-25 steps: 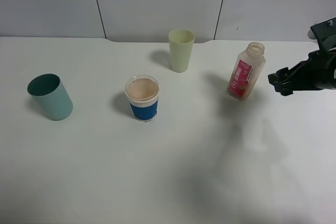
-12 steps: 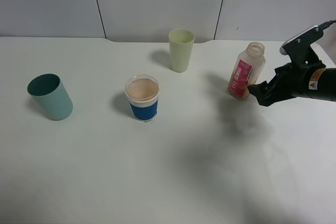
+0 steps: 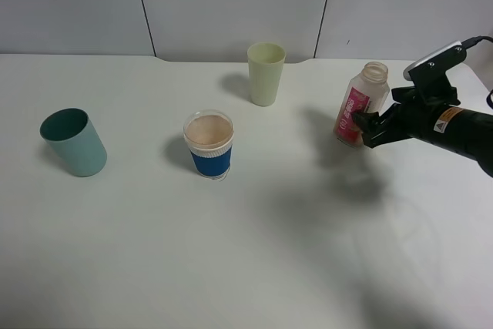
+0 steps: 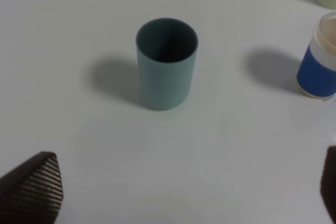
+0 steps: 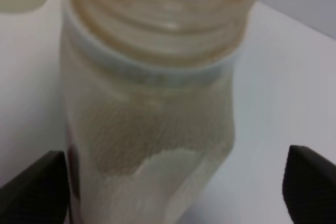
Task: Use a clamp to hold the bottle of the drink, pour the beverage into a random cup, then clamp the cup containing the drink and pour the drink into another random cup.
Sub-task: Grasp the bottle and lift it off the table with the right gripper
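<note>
Right claw (image 3: pixel 362 129): check that its fingers stand apart, one on each side of the bottle (image 3: pixel 360 102), low on the body at the level of the red label. In the right wrist view, one finger (image 5: pixel 34 187) sits just beside the bottle wall. The other finger (image 5: pixel 310 182) is clear of the wall, with bare counter (image 3: pixel 246 252) showing in the gap, so the bottle is not clamped.

You will find the bottle standing uncapped near the right edge of the counter, toward the far edge.

The cup with the blue sleeve (image 3: pixel 209 144) stands near the middle of the counter, and its contents show pale brown almost up to the rim. The pale green cup (image 3: pixel 266 75) stands close to the far edge, about midway along it. The teal cup (image 3: pixel 73 142) stands near the left edge, well apart from the others.

Left claw (image 4: pixel 181 190): its fingers are wide apart with only counter between them, and the teal cup lies ahead of them untouched.
</note>
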### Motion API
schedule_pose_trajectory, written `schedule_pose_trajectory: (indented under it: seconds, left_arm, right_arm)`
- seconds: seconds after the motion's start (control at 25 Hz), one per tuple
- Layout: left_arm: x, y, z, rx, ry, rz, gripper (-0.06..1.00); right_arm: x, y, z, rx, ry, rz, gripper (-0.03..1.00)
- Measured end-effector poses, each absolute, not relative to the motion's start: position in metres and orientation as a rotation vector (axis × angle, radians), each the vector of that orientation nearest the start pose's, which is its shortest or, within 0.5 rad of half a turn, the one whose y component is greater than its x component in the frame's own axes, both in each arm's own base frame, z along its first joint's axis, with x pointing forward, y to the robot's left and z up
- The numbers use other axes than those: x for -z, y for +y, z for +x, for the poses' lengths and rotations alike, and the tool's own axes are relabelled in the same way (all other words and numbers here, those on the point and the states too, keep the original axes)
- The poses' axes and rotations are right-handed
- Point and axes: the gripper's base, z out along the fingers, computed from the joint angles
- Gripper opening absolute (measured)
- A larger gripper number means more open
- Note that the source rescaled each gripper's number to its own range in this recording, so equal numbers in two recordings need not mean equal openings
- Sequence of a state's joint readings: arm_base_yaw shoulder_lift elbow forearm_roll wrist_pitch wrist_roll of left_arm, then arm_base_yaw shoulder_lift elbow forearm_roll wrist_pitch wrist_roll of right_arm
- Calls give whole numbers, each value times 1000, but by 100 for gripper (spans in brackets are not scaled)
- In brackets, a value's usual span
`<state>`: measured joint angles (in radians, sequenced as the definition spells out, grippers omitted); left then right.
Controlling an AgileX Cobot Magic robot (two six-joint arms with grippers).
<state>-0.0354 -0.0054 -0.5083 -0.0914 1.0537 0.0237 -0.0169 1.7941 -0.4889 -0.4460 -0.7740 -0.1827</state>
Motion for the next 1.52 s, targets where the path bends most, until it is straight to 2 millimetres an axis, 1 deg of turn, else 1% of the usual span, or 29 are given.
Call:
schedule_pose_trajectory:
  seconds: [0.08, 0.24, 0.4, 0.68, 0.92, 1.08, 1.52]
  left_arm:
    - [-280, -7, -7, 116, 2021, 64, 100]
    - [-280, -7, -7, 116, 2021, 64, 100]
    - [-280, -7, -7, 116, 2021, 64, 100]
    - [-280, -7, -7, 116, 2021, 64, 100]
    - [-280, -7, -7, 116, 2021, 64, 100]
    - [-280, -7, -7, 116, 2021, 64, 100]
    - [-280, -7, -7, 116, 2021, 64, 100]
  right_arm:
    - [-117, 23, 288, 0, 1882, -627, 68]
    - [-100, 25, 290, -40, 1874, -618, 68]
    - [-91, 28, 289, -75, 1844, -612, 68]
    - [-94, 30, 291, -95, 1764, -588, 68]
    - [-95, 30, 291, -96, 1751, -584, 68]
    - [-98, 31, 300, -96, 1717, -602, 68]
    - [-96, 32, 301, -101, 1742, -635, 68]
